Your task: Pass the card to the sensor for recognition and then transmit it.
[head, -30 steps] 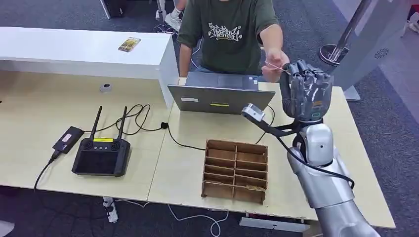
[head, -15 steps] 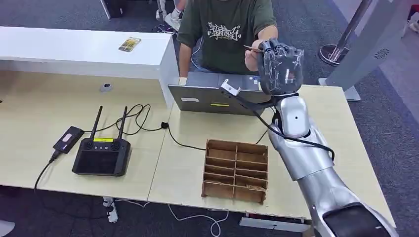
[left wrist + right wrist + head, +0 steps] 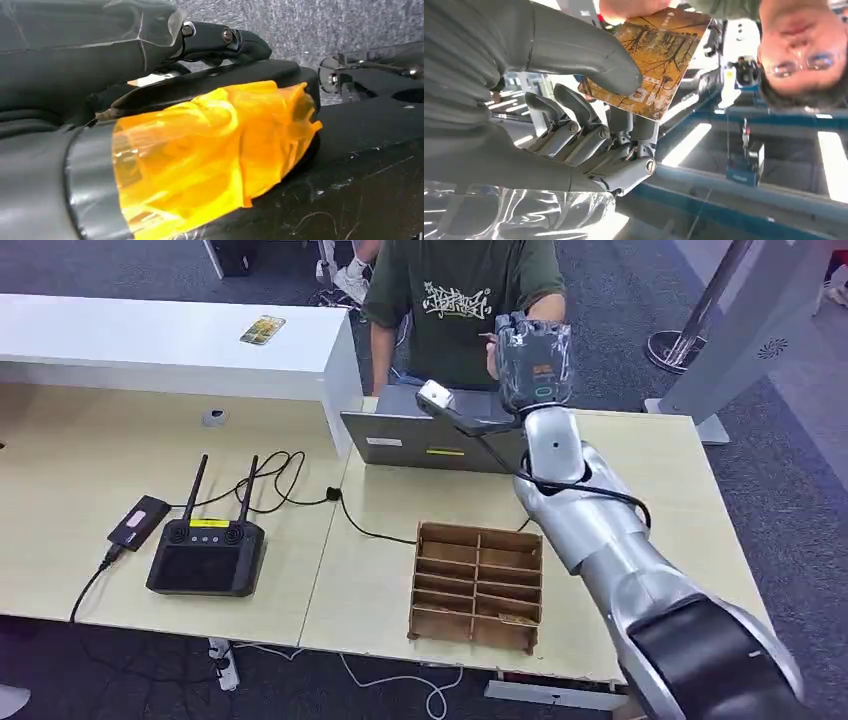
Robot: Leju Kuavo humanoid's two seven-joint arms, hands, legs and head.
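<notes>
Desk (image 3: 120,470) behind, right hand (image 3: 533,360) raised, thumb and fingers pinching card (image 3: 651,60) a person's hand (image 3: 634,7) also holds; sensor pass apparently undone.

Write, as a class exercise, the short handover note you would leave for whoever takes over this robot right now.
Right hand: raised in front of the seated person, thumb pressed on the card; the person's hand holds the card's other edge.
Left hand: hanging low; whether it holds anything cannot be told.
Done: the card has reached the person.
Left: check who keeps the card. No sensor can be picked out in these views, so recognition is unconfirmed.
</notes>
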